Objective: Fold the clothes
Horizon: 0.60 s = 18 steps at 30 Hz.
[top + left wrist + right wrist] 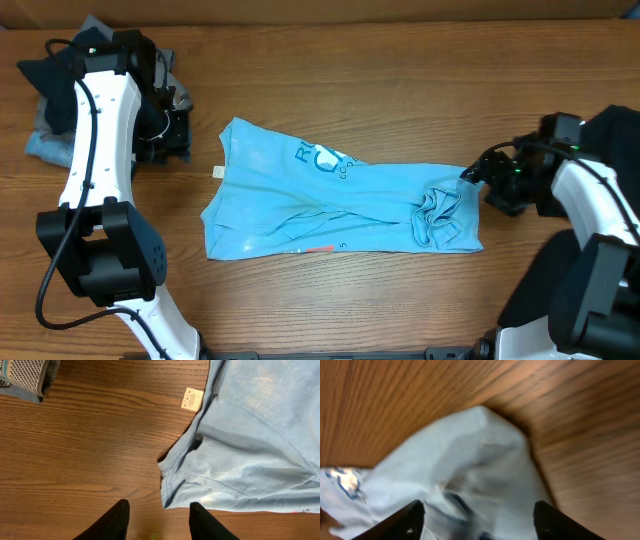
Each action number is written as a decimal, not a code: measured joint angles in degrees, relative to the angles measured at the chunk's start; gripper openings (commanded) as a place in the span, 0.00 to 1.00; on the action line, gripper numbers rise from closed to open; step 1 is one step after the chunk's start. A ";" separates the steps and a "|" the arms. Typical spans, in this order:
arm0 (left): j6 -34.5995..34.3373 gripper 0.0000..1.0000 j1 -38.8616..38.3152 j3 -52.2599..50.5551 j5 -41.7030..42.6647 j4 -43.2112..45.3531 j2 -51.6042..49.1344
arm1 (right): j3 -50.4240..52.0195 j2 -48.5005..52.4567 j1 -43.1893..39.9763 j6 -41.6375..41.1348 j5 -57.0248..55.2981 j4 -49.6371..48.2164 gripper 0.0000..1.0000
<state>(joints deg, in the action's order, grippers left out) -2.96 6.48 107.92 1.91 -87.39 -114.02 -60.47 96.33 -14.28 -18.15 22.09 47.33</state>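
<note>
1. Lying centred on the table point(400, 80), the sky-blue shirt point(300, 200) is bunched at its right end; dragging could undo the fold.
2. Your right gripper point(479, 510) spreads wide over that bunch, empty; closing may snag several layers.
3. Your left gripper point(159, 510), half-open, holds nothing over bare wood.

We read this as a robotics lab station: a wood-grain desk point(400, 90) fills the overhead frame, a white-and-black robot arm point(100, 130) stands at its left edge, a second arm point(590, 195) at its right, and a sky-blue T-shirt point(300, 200) lies between them.
</note>
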 measured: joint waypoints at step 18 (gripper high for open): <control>0.02 0.40 0.00 0.00 0.00 -0.70 0.00 | 0.35 4.74 4.94 -1.57 12.76 -10.93 0.48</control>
<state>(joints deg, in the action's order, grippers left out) -2.94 6.48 107.92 1.91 -88.09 -114.02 -60.12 101.08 -9.34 -19.73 34.85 36.40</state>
